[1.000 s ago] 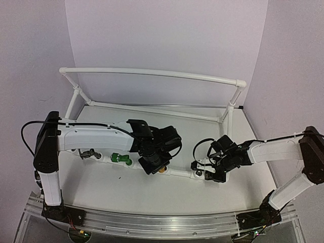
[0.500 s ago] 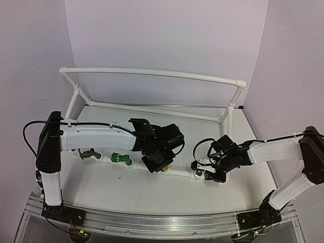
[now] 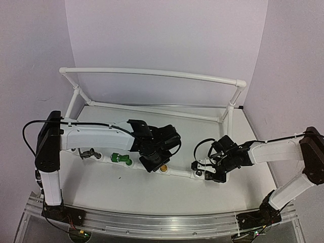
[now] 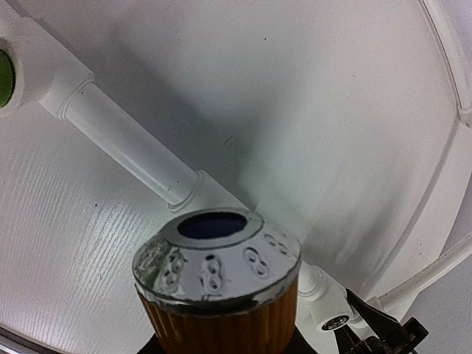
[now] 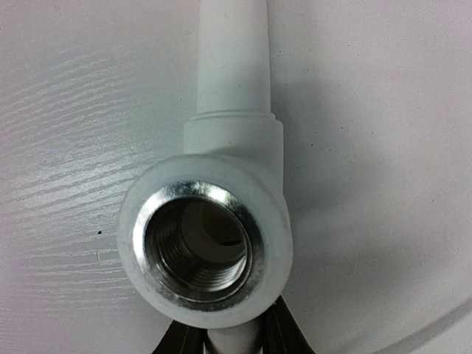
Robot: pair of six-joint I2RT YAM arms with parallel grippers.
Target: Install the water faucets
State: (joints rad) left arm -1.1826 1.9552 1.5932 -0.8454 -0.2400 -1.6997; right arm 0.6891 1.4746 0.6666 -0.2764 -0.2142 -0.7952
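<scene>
Three taps are sitting along the near run of the white plastic pipe frame (image 3: 178, 172). From overhead, the dark grey metal faucet with the thin lever (image 3: 89, 153) is sitting out at the 9 o'clock end, with the bright green faucet (image 3: 120, 158) next along. The brass-gold faucet with the chrome cap (image 3: 163, 168) is in the middle, tucked right under the left claw (image 3: 156, 164).

The left wrist view is filling up with that brass one, but only the fingertips are showing, so I can't tell if that claw is actually clamping it or just hanging over it. The right claw (image 3: 208, 171) is looking clenched on the pipe at 3 o'clock, just behind the empty metal-threaded socket (image 5: 198, 251).

Here's what I'm worrying about:
- **Cross-threading:** the brass cap is looking a touch tilted to me. If it's going in crooked while being turned, the threads are going to bind.
- **Frame slipping:** if the right claw's hold is slipping, the whole frame is going to rotate or skate across the white desk (image 3: 152, 197) instead of taking the twist.
- **Knocking the green one:** the left wrist is crowding the green faucet at its 9 o'clock, so a big swivel is risking a bump.
</scene>
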